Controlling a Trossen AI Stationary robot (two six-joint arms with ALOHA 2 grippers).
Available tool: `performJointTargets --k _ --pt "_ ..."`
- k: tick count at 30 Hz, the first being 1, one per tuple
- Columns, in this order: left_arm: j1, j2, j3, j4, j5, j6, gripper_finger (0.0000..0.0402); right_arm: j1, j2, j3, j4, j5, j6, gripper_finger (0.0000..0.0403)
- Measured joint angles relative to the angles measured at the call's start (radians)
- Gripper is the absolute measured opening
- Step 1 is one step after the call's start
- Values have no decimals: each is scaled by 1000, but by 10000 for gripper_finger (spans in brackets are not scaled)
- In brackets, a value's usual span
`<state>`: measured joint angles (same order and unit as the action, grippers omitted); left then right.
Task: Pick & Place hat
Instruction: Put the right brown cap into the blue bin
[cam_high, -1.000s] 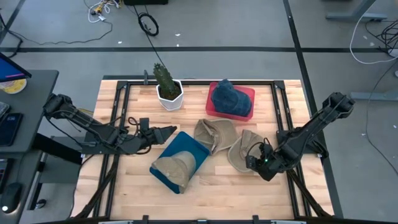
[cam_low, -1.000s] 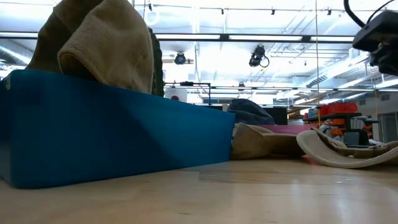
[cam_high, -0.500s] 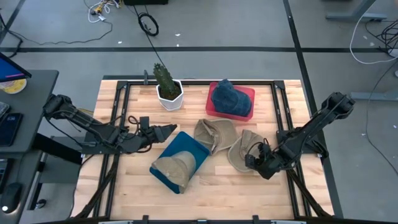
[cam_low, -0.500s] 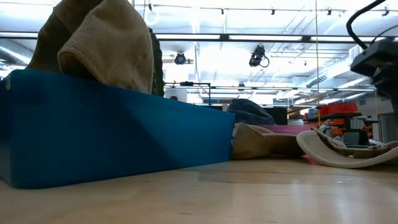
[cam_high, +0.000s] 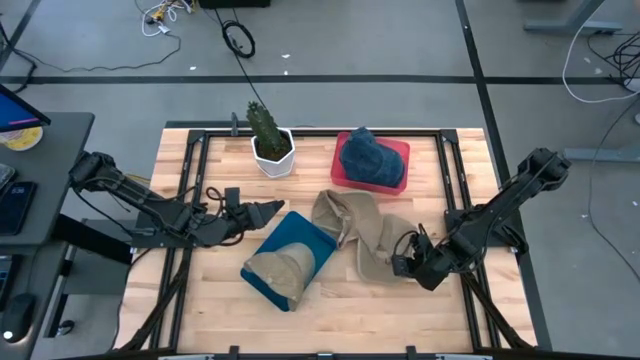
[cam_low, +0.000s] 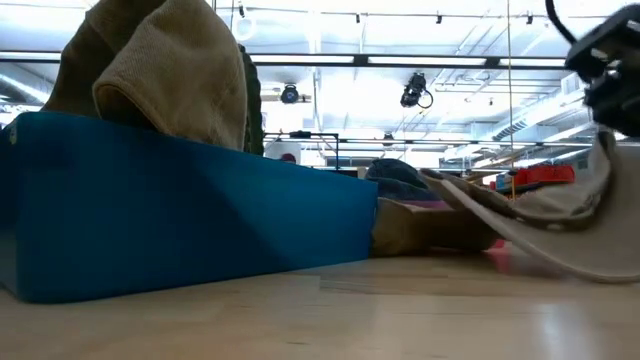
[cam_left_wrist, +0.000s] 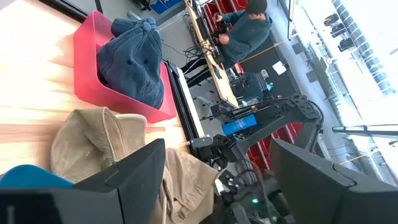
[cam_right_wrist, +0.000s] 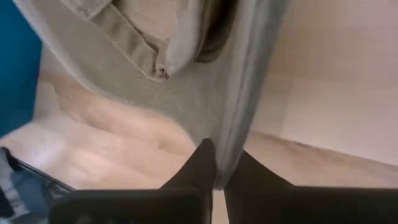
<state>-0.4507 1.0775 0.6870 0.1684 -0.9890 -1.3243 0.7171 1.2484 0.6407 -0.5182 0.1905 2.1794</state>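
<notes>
A tan hat (cam_high: 372, 243) is right of the table's middle, and my right gripper (cam_high: 403, 263) is shut on its brim; the right wrist view shows the gripper (cam_right_wrist: 219, 163) closed on that edge. A second tan hat (cam_high: 335, 212) lies on the table just left of it. A third tan hat (cam_high: 276, 270) sits in the blue bin (cam_high: 300, 238). A dark blue hat (cam_high: 366, 157) fills the red bin (cam_high: 396, 150). My left gripper (cam_high: 272, 210) hovers open, level, by the blue bin's far corner. My right gripper pinches the tan hat's brim edge (cam_right_wrist: 235, 140) between its two fingers, on the side toward the table's right edge. The fingers slant down from the right. That side (cam_low: 560, 225) is raised off the wood and the hat tilts, its left part up too.
A potted cactus (cam_high: 270, 148) stands at the far edge, left of the red bin. Bare wood lies along the near edge. Beyond the table, a person (cam_left_wrist: 245, 28) shows in the left wrist view.
My right gripper has shut on the tan hat's brim and taken hold. The hat's right side has come up off the table and the hat has shifted toward the left; its left part has come up too.
</notes>
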Motion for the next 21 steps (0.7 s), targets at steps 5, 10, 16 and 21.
performJointTargets --k 5,10,16,21 --pt "0 0 0 0 0 -73 291 18 0 136 -199 0 -58 8" --pt "0 0 0 0 0 -247 291 16 0 307 -466 84 -216 7" --pt "0 0 0 2 0 -449 291 -42 0 456 -740 254 -456 7" --pt "0 0 0 91 0 -527 291 -134 0 508 -791 382 -728 7"
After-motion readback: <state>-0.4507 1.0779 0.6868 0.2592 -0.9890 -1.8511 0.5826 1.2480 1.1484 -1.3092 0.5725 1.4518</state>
